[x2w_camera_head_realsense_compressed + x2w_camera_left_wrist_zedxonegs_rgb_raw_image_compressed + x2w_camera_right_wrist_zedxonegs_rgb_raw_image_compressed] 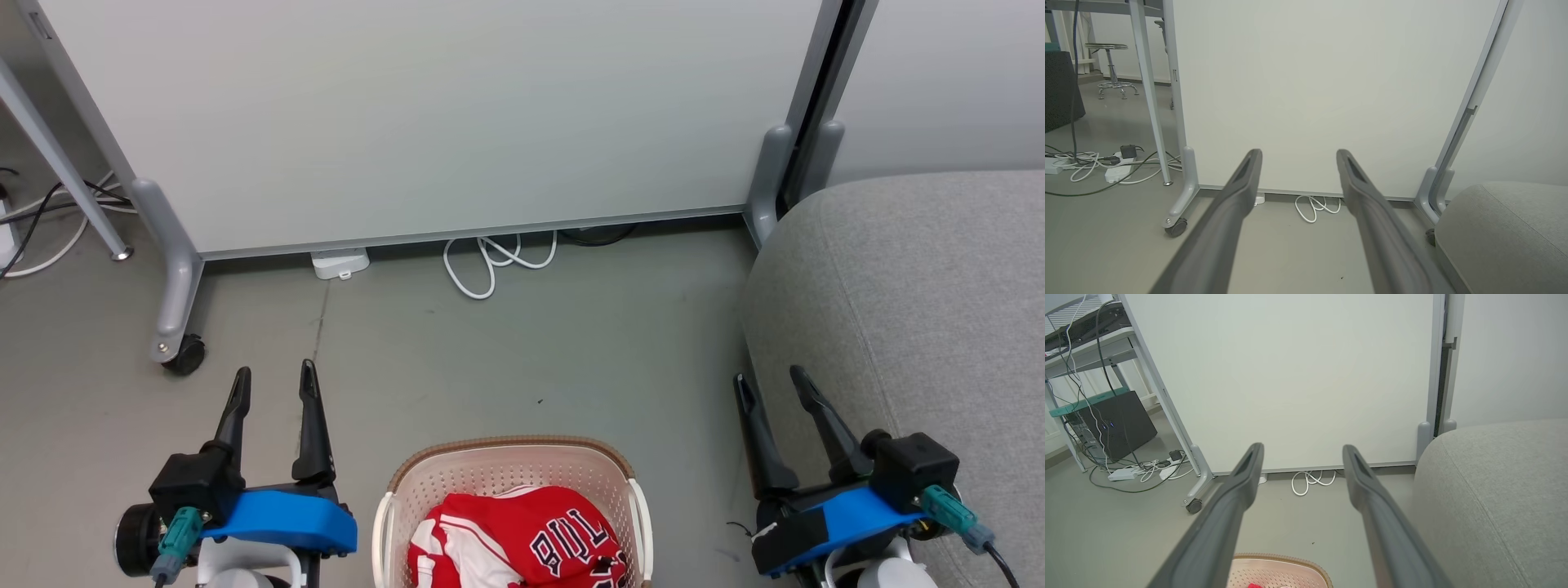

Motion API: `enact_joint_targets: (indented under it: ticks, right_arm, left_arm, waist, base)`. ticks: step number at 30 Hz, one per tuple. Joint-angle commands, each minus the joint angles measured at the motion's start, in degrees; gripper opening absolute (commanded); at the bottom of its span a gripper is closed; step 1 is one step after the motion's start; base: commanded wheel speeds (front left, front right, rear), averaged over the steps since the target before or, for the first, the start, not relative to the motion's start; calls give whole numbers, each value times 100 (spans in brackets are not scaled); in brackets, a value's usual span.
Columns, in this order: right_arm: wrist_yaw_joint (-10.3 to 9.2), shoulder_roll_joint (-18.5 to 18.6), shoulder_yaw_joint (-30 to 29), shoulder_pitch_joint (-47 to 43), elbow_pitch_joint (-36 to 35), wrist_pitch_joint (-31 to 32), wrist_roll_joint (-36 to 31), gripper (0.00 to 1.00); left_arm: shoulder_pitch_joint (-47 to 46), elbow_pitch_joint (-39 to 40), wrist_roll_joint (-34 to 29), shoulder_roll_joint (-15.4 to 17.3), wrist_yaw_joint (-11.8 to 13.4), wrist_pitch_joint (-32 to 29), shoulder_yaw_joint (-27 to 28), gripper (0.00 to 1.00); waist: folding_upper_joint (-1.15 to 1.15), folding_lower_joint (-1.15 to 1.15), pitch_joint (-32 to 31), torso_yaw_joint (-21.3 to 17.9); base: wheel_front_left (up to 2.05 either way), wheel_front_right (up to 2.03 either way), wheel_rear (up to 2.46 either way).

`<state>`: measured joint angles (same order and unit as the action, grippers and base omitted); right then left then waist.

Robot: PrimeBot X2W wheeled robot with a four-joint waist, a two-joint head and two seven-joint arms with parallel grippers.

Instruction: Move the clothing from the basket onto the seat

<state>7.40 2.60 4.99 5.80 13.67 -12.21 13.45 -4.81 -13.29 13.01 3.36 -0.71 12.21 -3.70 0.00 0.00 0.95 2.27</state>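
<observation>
One perforated cream basket (490,476) with crumpled red clothing (522,535); rounded fabric seat (914,286).

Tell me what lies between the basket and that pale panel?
Mostly bare floor; a looped white cable lies by the panel, per the head view.

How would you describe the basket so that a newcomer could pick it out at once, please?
Start at the big pale partition and come down across the floor toward the robot. There, left of the grey seat, stands the basket. It alone is a cream perforated tub with a brown rim, holding red clothing.
</observation>
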Motion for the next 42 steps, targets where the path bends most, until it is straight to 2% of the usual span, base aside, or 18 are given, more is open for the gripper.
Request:
enact_joint_targets:
  ticks: [1, 26, 42]
  right_arm:
    - [12, 39, 12, 113, -1, -57, -151, 100]
    - [15, 44, -54, 150, 227, -306, -1266, 100]
    - [10, 43, -104, 160, 297, -306, -1141, 100]
  left_arm:
    - [-75, 27, -145, 41, 28, 56, -9, 100]
    - [-104, -8, -1172, 15, 69, 312, -108, 100]
    - [-124, -41, -1116, -16, 32, 308, -71, 100]
  waist:
    - [0, 0, 2, 5]
    - [0, 0, 63, 63]
    - [0, 0, 88, 75]
  base:
    - [0, 0, 0]
    - [0, 0, 0]
    - [0, 0, 0]
